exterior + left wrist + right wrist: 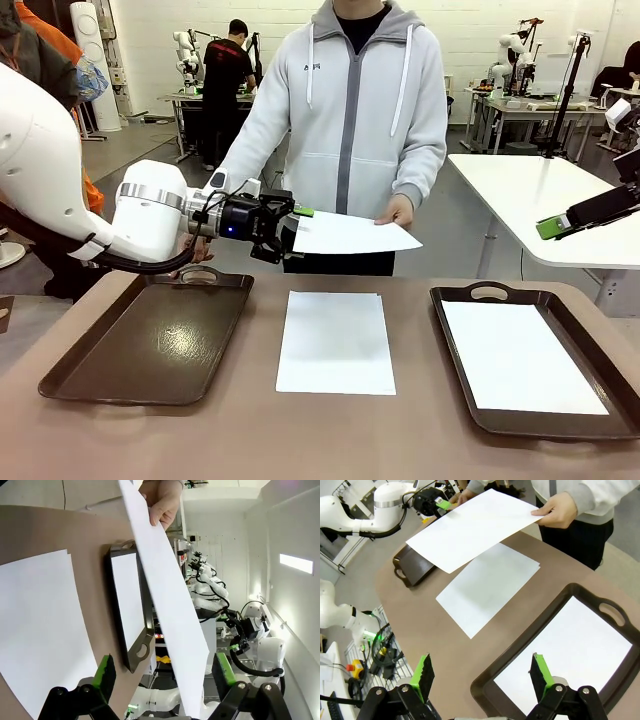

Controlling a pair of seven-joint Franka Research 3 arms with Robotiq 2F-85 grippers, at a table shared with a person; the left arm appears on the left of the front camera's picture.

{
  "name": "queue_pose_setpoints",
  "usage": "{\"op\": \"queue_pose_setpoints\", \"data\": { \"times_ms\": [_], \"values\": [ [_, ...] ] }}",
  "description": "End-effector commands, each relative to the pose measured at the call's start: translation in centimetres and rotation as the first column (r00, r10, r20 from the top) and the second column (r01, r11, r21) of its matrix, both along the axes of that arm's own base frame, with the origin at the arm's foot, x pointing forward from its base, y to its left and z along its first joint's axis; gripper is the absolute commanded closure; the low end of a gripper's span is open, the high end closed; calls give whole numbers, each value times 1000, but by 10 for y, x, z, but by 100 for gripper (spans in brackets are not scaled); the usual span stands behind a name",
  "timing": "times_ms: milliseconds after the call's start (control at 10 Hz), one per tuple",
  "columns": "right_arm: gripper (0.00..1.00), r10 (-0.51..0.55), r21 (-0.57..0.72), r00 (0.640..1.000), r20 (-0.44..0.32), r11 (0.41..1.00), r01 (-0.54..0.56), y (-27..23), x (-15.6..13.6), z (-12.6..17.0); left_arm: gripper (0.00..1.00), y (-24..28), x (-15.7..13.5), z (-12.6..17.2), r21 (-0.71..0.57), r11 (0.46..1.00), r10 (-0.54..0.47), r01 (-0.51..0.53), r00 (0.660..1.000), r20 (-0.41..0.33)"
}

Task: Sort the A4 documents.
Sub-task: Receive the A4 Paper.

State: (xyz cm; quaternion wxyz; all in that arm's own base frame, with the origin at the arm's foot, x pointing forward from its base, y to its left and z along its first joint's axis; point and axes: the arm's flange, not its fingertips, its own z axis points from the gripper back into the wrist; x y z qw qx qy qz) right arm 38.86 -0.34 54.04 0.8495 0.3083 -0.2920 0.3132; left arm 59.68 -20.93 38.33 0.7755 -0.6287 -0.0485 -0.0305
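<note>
A person's hand [400, 212] holds one white A4 sheet [350, 234] in the air over the table's far edge. My left gripper [292, 226] is open, with the near edge of that sheet between its green pads; in the left wrist view the sheet [172, 620] runs between the two fingers [106, 672] without either one touching it. More A4 sheets [335, 341] lie flat mid-table. Another sheet [520, 356] lies in the right tray [490, 292]. My right gripper [482, 674] hangs open and empty high over the right tray [612, 612].
An empty dark brown tray [155, 335] sits on the left of the table. The person stands at the far side in a grey hoodie. A white table [540, 190] stands behind on the right.
</note>
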Motion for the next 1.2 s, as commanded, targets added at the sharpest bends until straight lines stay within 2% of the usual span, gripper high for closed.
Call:
{"op": "queue_pose_setpoints", "data": {
  "times_ms": [0,300,400,500,600,700,800,900,1000,1100],
  "values": [
    [0,6,0,1000,2,1000,-6,1,0,0,0,-13,17,1,-28,999,25,-26,999,-30],
    [0,6,0,1000,2,1000,-6,1,0,0,0,-21,22,-1,-43,999,26,-28,999,-46],
    [0,6,0,1000,2,1000,-6,1,0,0,0,-20,21,0,-15,999,28,-28,999,-19],
    [0,6,0,1000,2,1000,-6,1,0,0,18,-17,21,0,2,999,32,-32,999,-19],
    [0,6,0,1000,2,1000,-6,1,0,0,19,-15,20,0,14,999,33,-32,999,-28],
    [0,6,0,1000,2,1000,-6,1,0,0,38,-11,20,1,17,999,45,-44,998,-34],
    [0,6,0,1000,2,1000,-6,1,0,0,38,-9,20,1,21,998,56,-56,998,-41],
    [0,6,0,1000,2,1000,-6,1,0,0,57,-8,20,1,27,998,63,-62,997,-42],
    [0,6,0,1000,2,1000,-6,1,0,0,58,-7,19,1,40,997,71,-69,997,-43],
    [0,6,0,1000,2,1000,-6,1,0,0,76,-3,19,1,48,996,77,-75,996,-44]
  ]
}}
